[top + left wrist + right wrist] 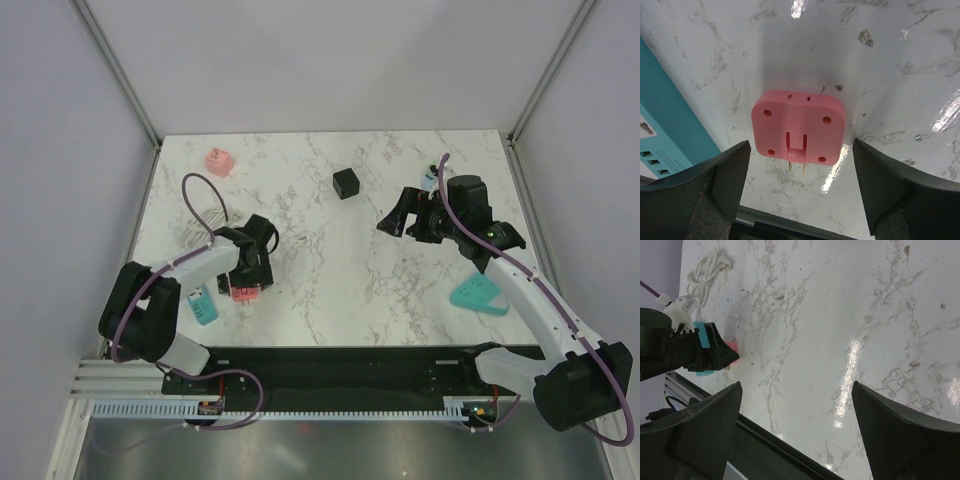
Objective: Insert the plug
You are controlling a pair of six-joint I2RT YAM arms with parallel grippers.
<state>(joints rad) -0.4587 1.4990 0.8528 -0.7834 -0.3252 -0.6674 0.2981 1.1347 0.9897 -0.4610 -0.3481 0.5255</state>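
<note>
1. Left gripper [800, 155], jaws spread, straddles the untouched pink square plastic plug [798, 127].
2. Teal rectangular power strip [670, 125] lies just beside the plug.
3. Right gripper [796, 390], spread wide, hovers well apart from it.

The white marble table [340, 265] carries a black cube [346, 183] at twelve o'clock, a pink block [218, 161] at ten, a coiled white cord [205, 222] at nine, a pink plug adapter [797, 127] near a teal power strip [202, 304] at eight, and a flat teal block [477, 295] at four.
</note>
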